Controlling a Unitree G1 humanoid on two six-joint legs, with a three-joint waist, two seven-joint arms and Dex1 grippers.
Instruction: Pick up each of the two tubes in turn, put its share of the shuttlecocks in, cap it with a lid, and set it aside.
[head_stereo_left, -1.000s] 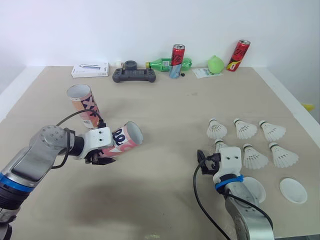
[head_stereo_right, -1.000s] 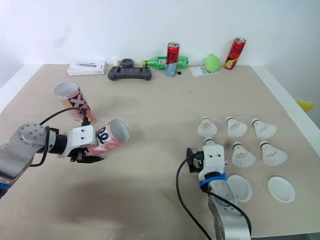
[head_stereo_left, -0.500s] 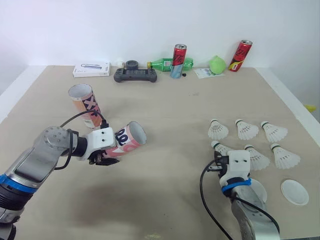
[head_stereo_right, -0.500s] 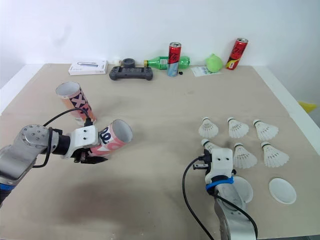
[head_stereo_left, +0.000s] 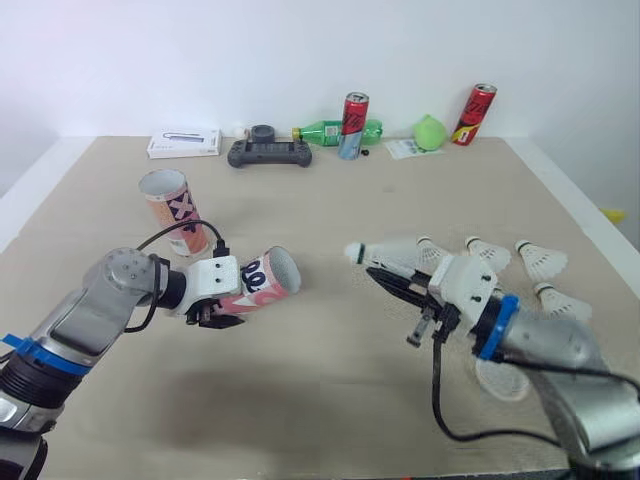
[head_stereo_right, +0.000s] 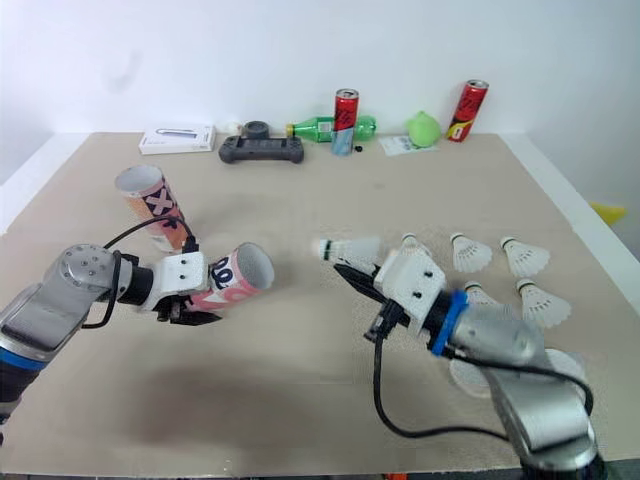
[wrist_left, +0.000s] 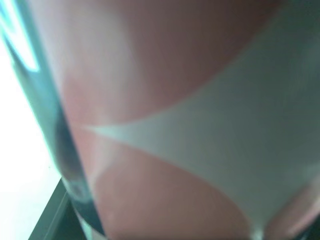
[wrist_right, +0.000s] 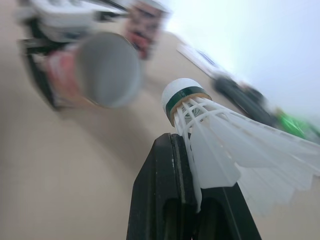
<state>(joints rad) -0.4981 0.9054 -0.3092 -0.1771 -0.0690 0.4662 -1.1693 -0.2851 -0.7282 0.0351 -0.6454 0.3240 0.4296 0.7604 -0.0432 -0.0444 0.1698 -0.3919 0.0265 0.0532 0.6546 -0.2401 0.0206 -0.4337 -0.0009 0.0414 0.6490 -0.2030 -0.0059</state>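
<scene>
Left gripper (head_stereo_left: 208, 316) clamps the tilted pink cylindrical tube (head_stereo_left: 258, 288), mouth open; right gripper (head_stereo_left: 385, 277) pinches one white feathered shuttlecock (head_stereo_left: 388, 252).

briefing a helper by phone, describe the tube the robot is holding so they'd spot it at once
At the left half of the beige table are two pink-patterned tubes. The one meant is the nearer tube, clamped in the left gripper. Unlike the standing tube behind it, it is tipped nearly sideways, open mouth facing the shuttlecock in the right gripper.
</scene>
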